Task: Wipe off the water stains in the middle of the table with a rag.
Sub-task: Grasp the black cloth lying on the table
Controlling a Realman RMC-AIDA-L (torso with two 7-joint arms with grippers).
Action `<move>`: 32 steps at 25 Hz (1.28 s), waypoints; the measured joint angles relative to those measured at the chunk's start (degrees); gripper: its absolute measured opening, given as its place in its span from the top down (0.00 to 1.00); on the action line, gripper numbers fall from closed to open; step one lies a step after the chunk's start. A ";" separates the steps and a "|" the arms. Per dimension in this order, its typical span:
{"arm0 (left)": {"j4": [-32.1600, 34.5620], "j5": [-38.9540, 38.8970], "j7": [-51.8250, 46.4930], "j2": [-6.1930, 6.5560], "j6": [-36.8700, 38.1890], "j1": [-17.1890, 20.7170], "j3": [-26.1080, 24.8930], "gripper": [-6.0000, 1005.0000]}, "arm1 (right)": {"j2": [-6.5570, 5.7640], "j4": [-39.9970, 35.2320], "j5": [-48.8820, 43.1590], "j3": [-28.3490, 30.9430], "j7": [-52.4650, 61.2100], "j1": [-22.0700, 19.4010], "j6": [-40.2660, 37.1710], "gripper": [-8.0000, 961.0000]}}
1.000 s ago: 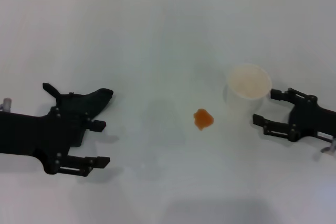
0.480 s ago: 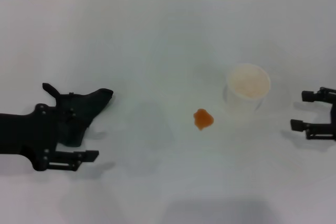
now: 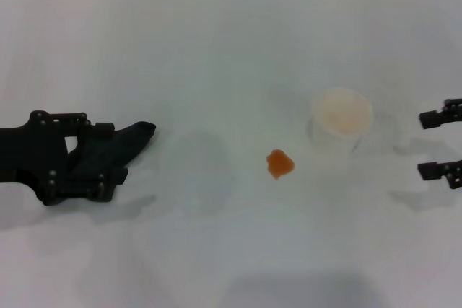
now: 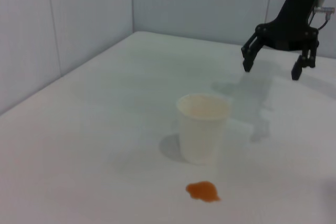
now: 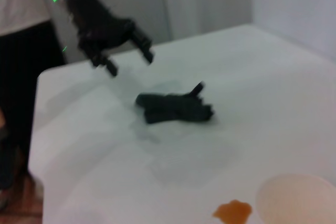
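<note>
Since a second ago: left gripper (image 3: 79, 156) swung over rag (image 3: 119, 146); right gripper (image 3: 442, 143) backed off to table (image 3: 216, 48) edge, fingers spread. Left fingers spread too, above rag, empty. Rag lies well left of water stains (image 3: 279, 163), far from cup (image 3: 341, 119). You should drop straight, pinch bunched middle, then drag across blot, clear of cup.

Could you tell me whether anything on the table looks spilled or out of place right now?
Yes: a small orange blot, the water stains, sits on the white table beside the upright cup. The dark rag lies crumpled, apart from it, near the left claw.
</note>
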 joint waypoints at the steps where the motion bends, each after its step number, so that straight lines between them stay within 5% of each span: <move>1: 0.00 -0.33 -0.23 0.04 -0.01 0.02 -0.01 0.30 | 0.38 -0.94 -1.66 0.07 0.90 1.04 -0.75 0.11; 10: 0.10 -0.21 -0.32 0.08 0.43 -0.12 0.42 0.30 | 3.97 -2.83 -11.89 -0.22 4.73 10.69 -1.95 0.12; 32: -0.26 -0.60 2.65 -0.32 -0.31 -0.04 0.04 0.30 | 5.61 -1.32 -14.45 -0.52 9.62 15.50 1.17 0.12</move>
